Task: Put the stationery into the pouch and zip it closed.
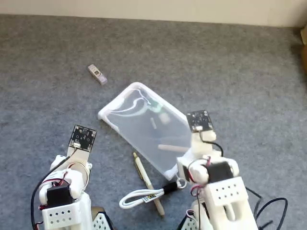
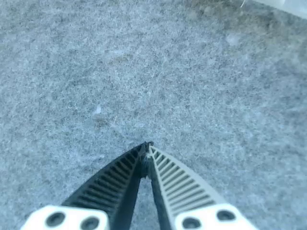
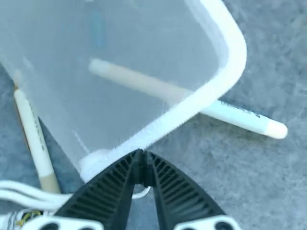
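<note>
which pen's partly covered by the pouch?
The white pen: one end shows through the translucent pouch, the other pokes past its rim. The beige pen lies beside the pouch, by the cable.

Two white plastic robot arms with black motors stand side by side at the lower edge of the overhead view. The left arm (image 1: 67,189) and the right arm (image 1: 218,184) are both bent forward, with their wrists tipped downward. The left gripper (image 2: 146,145) has one black and one pale ribbed jaw, pressed together so the tips touch. The right gripper (image 3: 140,154) has two black ribbed jaws, also closed tip to tip.
</note>
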Action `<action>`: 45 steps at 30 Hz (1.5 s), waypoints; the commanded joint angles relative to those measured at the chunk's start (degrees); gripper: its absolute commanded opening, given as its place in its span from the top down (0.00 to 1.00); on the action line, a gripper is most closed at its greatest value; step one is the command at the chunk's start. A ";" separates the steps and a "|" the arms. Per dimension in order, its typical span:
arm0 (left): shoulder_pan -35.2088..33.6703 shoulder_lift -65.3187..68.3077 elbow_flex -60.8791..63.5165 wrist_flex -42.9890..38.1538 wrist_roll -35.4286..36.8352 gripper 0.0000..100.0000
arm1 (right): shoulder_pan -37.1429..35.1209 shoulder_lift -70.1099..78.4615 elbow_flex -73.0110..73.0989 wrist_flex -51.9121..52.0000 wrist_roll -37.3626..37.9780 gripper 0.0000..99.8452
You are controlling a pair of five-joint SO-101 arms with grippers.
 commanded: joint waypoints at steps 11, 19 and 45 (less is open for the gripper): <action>-0.40 -0.40 1.27 0.35 0.53 0.99 | -3.82 18.86 -3.56 -19.65 -7.21 1.00; -0.40 -0.40 1.27 0.35 0.53 0.99 | -9.89 21.05 -9.98 -23.78 -14.68 1.00; -0.40 -0.40 1.27 0.35 0.53 0.99 | -18.86 20.62 -20.70 5.49 -28.40 0.83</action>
